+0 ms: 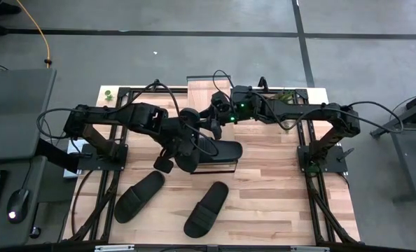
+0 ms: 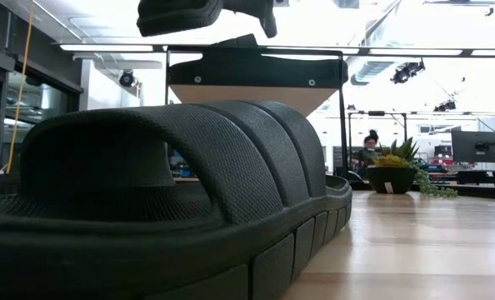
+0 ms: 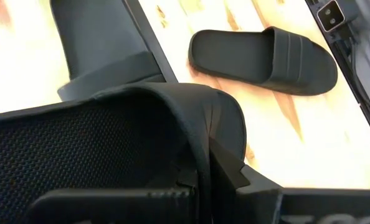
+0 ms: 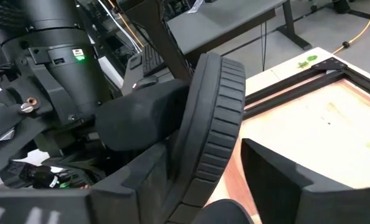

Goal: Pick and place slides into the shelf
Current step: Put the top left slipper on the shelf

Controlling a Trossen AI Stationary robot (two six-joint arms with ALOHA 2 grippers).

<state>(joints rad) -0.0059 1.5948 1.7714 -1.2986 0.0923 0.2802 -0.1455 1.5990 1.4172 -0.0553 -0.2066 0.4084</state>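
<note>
The left gripper (image 1: 174,152) has its jaws clenched on the held slide (image 4: 219,112), which stands on edge in the air with its ribbed sole rim facing the right wrist camera. The grip point itself is buried under the strap in the left wrist view and cannot be made out. The right gripper (image 1: 215,124) meets it from the other side with its jaws released. One finger (image 4: 278,180) stands clear of the sole with a gap showing, while the other is pressed so close that contact cannot be told. From above, both wrists and their cables cover the held slide almost entirely. Just below and beside the jaws lies the shelf (image 1: 215,166), with only a pale strip of its plank showing. A second slide (image 1: 218,149) lies across it and is partly hidden by the left wrist. Farther out towards the bench's near edge, two more slides (image 1: 139,196) (image 1: 206,208) lie apart from each other on the bench (image 1: 278,182). One of them fills the low view and blocks most of the shelf's frame. The bench is open wood on the right arm's side. A person (image 2: 368,150) and a potted plant (image 2: 393,171) show far behind.
</note>
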